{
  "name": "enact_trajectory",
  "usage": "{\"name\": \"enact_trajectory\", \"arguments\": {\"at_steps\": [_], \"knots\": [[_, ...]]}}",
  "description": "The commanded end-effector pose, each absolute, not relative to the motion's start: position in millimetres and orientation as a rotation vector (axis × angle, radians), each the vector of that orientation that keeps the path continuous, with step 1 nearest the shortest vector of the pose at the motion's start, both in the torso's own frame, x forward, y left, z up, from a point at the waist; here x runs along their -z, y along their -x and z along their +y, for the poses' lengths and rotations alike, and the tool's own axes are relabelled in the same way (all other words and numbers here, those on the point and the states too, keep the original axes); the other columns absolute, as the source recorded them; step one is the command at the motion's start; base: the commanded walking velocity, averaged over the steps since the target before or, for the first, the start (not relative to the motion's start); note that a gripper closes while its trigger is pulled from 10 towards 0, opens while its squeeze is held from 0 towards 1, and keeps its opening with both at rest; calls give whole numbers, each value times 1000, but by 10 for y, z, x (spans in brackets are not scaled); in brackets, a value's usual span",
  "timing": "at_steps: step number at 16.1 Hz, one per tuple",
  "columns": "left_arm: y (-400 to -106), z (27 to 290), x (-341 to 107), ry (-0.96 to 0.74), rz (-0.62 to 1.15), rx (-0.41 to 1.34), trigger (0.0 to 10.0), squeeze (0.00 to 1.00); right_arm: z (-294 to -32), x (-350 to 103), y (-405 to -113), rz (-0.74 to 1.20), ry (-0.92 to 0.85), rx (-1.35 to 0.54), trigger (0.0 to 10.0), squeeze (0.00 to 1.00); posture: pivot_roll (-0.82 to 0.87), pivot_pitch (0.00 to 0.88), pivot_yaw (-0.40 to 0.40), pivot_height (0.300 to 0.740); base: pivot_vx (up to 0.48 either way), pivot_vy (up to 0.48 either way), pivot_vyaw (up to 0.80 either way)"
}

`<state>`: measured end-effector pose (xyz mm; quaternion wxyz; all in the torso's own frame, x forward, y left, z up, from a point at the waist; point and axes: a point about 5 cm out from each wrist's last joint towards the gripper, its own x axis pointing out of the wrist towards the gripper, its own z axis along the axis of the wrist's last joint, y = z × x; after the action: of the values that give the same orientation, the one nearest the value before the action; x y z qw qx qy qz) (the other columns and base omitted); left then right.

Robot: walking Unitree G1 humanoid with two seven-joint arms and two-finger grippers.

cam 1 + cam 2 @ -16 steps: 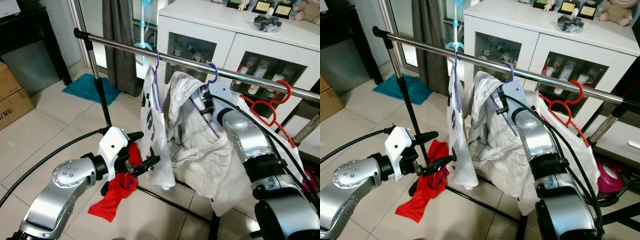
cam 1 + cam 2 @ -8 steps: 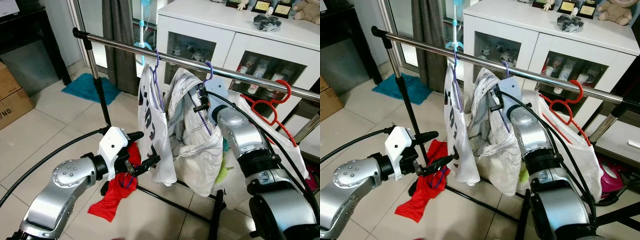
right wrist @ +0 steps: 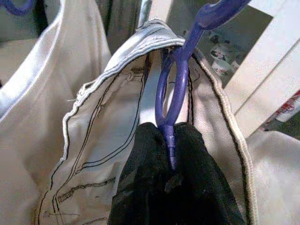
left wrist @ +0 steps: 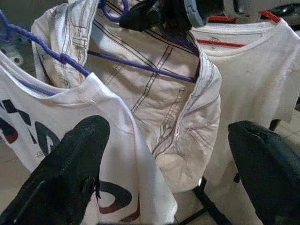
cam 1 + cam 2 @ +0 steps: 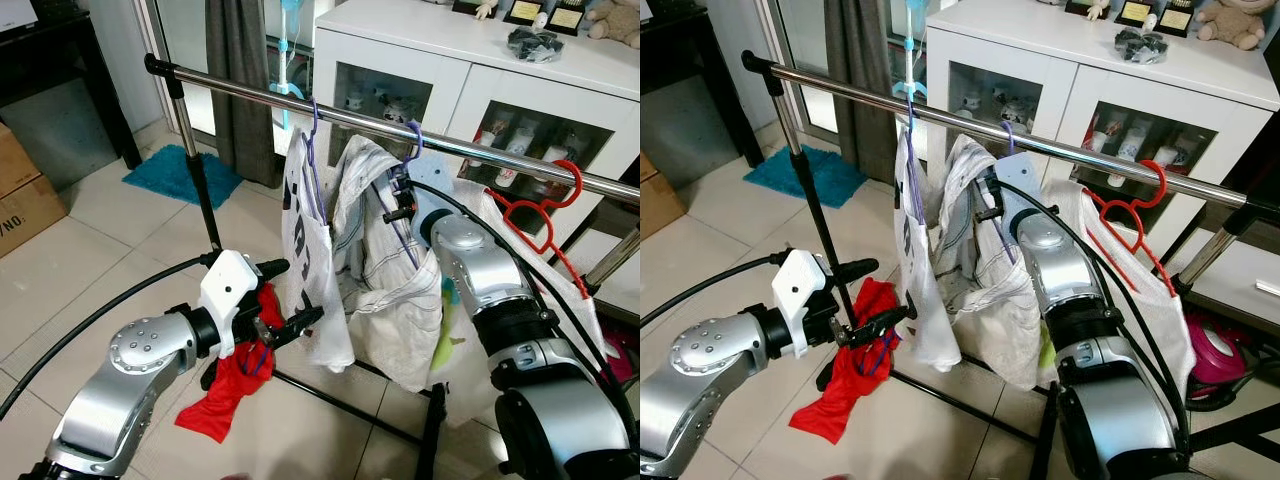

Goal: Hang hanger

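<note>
A purple hanger carries a white lined shirt. Its hook sits at the steel rail, between a printed white T-shirt on its own purple hanger and a red hanger with a white top. My right gripper is shut on the purple hanger's neck just under the rail. My left gripper is open low down, by the printed T-shirt's hem, holding nothing. In the left wrist view its fingers stand wide apart before the hanging shirts.
A red cloth lies on the tiled floor by the rack's upright post. A white glass-door cabinet stands behind the rail. A blue mat and cardboard boxes are to the left.
My right gripper has carried the lined shirt's hanger a little left along the rail, and the shirt now hangs more gathered. My left gripper has edged slightly toward the printed T-shirt.
</note>
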<state>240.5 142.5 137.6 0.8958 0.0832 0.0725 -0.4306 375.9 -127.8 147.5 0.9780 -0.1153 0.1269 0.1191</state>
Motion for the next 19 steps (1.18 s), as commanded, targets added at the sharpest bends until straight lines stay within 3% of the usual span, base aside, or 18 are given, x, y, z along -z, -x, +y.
{"name": "enact_trajectory", "arguments": {"at_steps": [1,11,16,19], "knots": [[-2435,1439,-1392,-184,137,868,10000,0,-1273,-1611,-3760,194,216,-245,0,0,11,7,-56,740,0,0,0],[-2467,1439,-1355,-129,100,638,10000,0,-1440,-2045,-3397,-8,219,-215,0,0,-2,10,-97,740,0,0,0],[-2435,1464,-1334,-127,110,595,10000,0,-1456,-1637,-3119,170,336,-265,0,0,3,17,-123,740,0,0,0],[-2396,1497,-1314,-120,123,575,10000,0,-1483,-1368,-2860,293,173,-227,0,0,8,19,-131,740,0,0,0]]}}
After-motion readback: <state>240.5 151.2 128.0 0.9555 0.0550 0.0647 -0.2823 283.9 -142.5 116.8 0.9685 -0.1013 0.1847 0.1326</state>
